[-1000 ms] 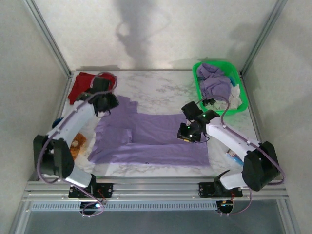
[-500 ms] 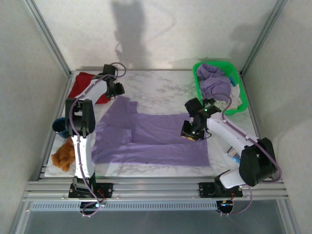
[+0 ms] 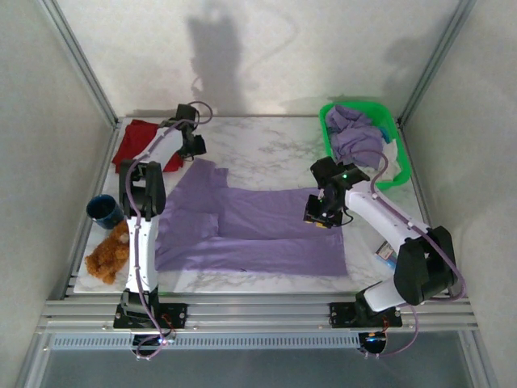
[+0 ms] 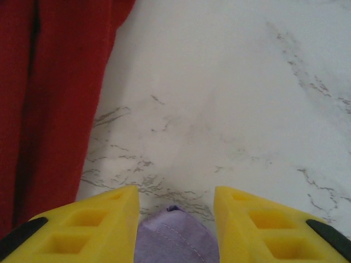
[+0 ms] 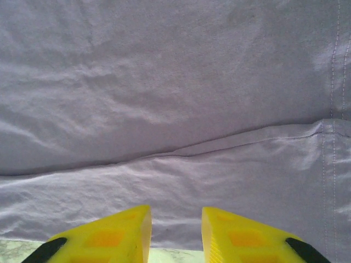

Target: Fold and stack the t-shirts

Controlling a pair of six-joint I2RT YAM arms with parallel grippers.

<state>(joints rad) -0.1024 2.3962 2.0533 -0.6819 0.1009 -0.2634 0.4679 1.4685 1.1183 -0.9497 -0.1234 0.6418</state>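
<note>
— So, where is the purple t-shirt (image 3: 258, 230)?
— Spread flat on the middle of the tabletop (image 3: 266, 149), with a folded edge running across it.
— And the others?
— The red t-shirt (image 3: 137, 145) lies bunched at the far left corner. More purple t-shirts (image 3: 355, 137) are heaped in the green basket (image 3: 325, 133) at the far right.
— What about the left gripper (image 4: 174, 193)?
— It sits at the spread shirt's far left corner, just beside the red one. Its fingers stand apart with a tip of purple cloth between them. It is not yet pinching that cloth.
— The right gripper (image 5: 176, 211)?
— It is over the shirt's right edge, fingers a little apart, with nothing between them.
— Anything else?
— A brown toy (image 3: 105, 259) and a dark cup (image 3: 103, 210) sit near the left edge.
</note>
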